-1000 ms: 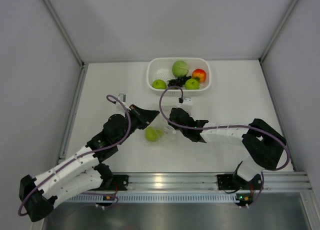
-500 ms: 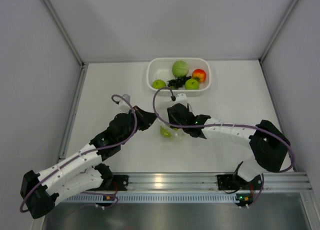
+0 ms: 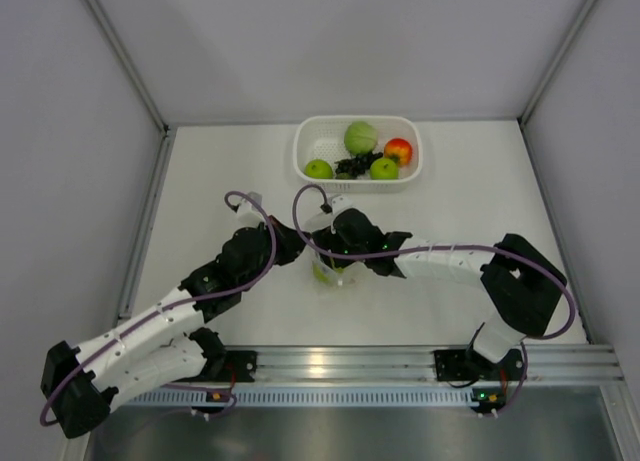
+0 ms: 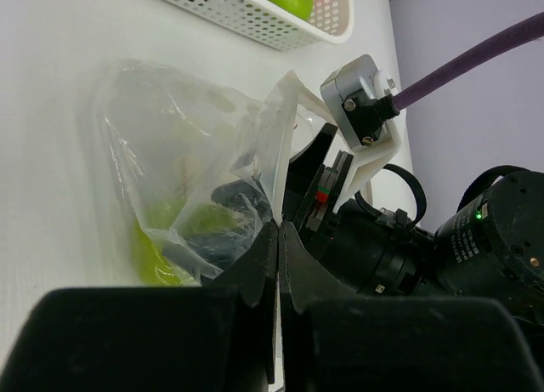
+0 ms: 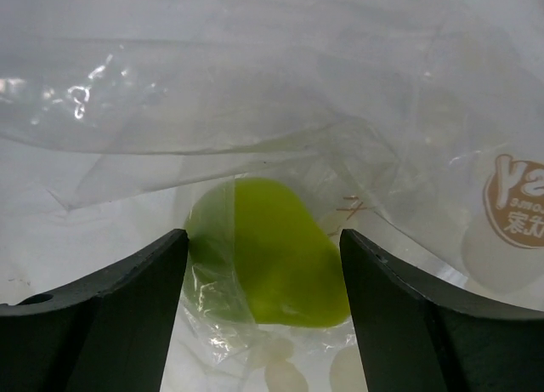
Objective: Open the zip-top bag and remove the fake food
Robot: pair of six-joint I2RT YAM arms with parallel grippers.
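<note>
From above, the left fingers (image 3: 302,255) and the right fingers (image 3: 328,263) meet over the zip-top bag (image 3: 340,280), which lies on the white counter (image 3: 450,196) with a green pear (image 3: 324,273) showing through it. The left fingers reach the bag from its left side. The right fingers point down onto it from the right side. Well beyond both pairs of fingers, the white perforated basket (image 3: 300,151) holds a pale green ball (image 3: 360,137), a red-yellow apple (image 3: 399,151), two green apples (image 3: 319,168) (image 3: 384,168) and a dark grape bunch (image 3: 352,165).

In the left wrist view, the left fingers are pressed together, and an edge of the bag's (image 4: 187,145) clear film runs down into the seam between their tips, clamped there. The bag billows up and away from the tips, and the pear (image 4: 157,247) lies low inside it, just past them on the left. A dark shape shows through the film near the tips; what it is I cannot tell. The right arm's wrist stands just right of the tips.

In the right wrist view, the right fingers stand wide apart. The pear (image 5: 272,264) fills the gap between them, with a fold of film over its left side. Whether either finger touches it I cannot tell. Crinkled film (image 5: 255,94) spreads beyond the tips, with a printed brown logo (image 5: 514,201) to the right.
</note>
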